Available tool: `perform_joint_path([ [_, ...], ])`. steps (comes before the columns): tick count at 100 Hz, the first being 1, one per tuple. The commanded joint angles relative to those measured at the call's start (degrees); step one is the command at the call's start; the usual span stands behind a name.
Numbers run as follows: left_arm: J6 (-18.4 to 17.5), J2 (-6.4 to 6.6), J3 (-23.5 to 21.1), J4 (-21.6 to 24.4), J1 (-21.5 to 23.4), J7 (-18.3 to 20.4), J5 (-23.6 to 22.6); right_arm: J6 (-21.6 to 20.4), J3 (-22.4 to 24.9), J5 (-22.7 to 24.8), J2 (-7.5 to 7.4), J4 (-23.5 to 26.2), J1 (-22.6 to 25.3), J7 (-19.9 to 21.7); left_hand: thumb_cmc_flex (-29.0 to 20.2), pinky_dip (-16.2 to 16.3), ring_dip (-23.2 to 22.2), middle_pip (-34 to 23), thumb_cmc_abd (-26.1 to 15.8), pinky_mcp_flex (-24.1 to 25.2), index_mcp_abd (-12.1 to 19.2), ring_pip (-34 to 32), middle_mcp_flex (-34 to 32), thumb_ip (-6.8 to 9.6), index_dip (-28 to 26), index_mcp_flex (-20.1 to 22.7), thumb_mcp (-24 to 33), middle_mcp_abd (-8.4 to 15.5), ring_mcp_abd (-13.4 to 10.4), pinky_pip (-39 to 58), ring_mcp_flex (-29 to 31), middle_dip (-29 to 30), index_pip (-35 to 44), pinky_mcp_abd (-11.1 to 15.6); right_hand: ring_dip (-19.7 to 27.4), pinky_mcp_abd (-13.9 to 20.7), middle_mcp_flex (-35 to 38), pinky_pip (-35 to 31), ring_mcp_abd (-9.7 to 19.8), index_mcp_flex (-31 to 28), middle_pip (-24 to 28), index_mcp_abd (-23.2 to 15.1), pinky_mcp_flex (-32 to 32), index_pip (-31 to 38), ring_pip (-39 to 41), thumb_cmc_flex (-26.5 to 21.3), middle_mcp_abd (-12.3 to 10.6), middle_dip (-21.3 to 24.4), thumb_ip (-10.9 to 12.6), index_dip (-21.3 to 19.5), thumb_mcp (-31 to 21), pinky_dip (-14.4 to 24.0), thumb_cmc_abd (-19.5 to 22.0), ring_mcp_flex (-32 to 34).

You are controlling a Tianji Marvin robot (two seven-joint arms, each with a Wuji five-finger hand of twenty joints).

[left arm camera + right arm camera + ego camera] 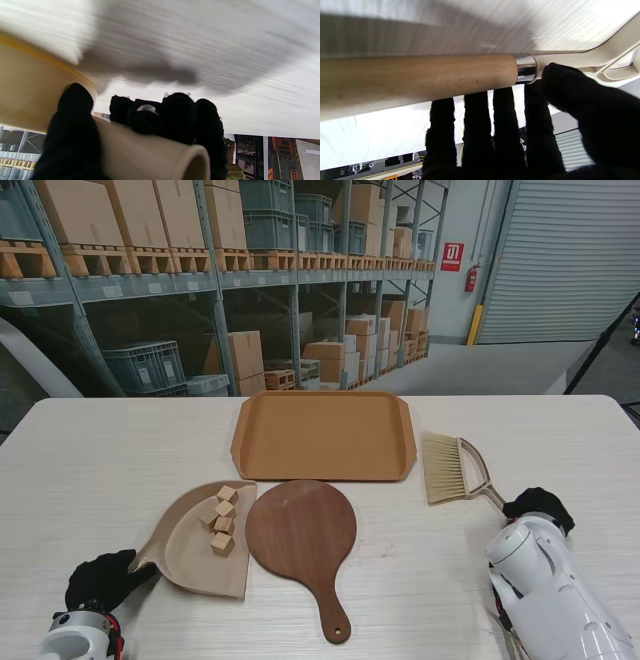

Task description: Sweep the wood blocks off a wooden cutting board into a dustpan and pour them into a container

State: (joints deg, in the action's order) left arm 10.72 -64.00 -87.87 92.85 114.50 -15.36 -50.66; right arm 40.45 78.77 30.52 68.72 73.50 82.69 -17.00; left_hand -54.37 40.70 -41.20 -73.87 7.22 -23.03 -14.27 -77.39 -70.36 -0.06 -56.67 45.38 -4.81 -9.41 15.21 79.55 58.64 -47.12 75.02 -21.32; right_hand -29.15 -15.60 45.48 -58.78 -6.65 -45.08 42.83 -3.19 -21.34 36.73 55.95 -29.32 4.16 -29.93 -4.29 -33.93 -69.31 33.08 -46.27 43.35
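Note:
Several small wood blocks (222, 522) lie in the beige dustpan (190, 555), which sits left of the round dark wooden cutting board (300, 530). The board's top is bare. My left hand (100, 580) is shut on the dustpan's handle (140, 152), with its fingers (175, 115) curled over it. The brush (445, 468) lies on the table to the right. My right hand (540, 505) is at the end of its wooden handle (420, 75). Its fingers (505, 125) are straight and spread beside the handle, and the thumb (582, 100) is near the metal ferrule.
An orange-brown tray (325, 435) stands beyond the cutting board at the table's back middle. The board's own handle (335, 620) points toward me. Warehouse shelving stands behind the table.

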Motion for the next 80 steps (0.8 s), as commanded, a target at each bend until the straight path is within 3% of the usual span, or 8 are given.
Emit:
perform_joint_path([
  [1, 0.19, -0.16, -0.08, 0.27, 0.33, 1.10, -0.13, -0.45, -0.08, 0.00, 0.18, -0.83, 2.31, 1.39, -6.78, 1.52, -0.27, -4.80, -9.93, 0.70, -0.79, -0.13, -5.08, 0.06, 0.00, 6.10, 4.41, 2.59, -3.49, 0.81, 3.10, -1.59, 3.32, -0.31, 7.73, -1.84, -4.30, 4.84, -0.53, 1.23, -10.28, 0.64, 1.01, -0.71, -28.09, 1.09, 2.46, 7.62, 1.83, -0.23, -0.69, -2.25, 0.00, -5.01],
  [33, 0.17, -0.16, -0.07, 0.22, 0.32, 1.03, -0.15, -5.28, 2.24, 0.87, -0.07, 5.73, 5.32, 0.39, -6.80, 1.52, -0.27, -4.79, -9.91, 0.68, -0.79, -0.13, -5.06, 0.06, 0.00, 6.10, 4.42, 2.59, -3.53, 0.82, 3.08, -1.59, 3.32, -0.28, 7.75, -2.04, -3.97, 6.08, -0.57, 0.81, -10.16, 0.96, 1.49, -1.14, -28.46, 1.00, 2.61, 7.50, 1.89, -0.57, -0.70, -1.95, -0.12, -5.44],
  [80, 0.23, -0.19, -0.02, 0.17, 0.32, 0.87, -0.09, -15.40, 4.52, 2.84, -1.60, 18.96, 11.94, 3.96, -6.78, 1.53, -0.26, -4.79, -9.94, 0.64, -0.79, -0.13, -5.06, 0.06, 0.00, 6.10, 4.41, 2.59, -3.54, 0.83, 3.10, -1.59, 3.32, -0.42, 8.08, -2.67, -3.90, 8.30, -0.51, 0.58, -11.28, 0.74, 1.64, -2.21, -29.57, 2.04, 2.73, 7.78, 1.77, -0.70, 0.62, -1.75, 0.37, -5.47],
])
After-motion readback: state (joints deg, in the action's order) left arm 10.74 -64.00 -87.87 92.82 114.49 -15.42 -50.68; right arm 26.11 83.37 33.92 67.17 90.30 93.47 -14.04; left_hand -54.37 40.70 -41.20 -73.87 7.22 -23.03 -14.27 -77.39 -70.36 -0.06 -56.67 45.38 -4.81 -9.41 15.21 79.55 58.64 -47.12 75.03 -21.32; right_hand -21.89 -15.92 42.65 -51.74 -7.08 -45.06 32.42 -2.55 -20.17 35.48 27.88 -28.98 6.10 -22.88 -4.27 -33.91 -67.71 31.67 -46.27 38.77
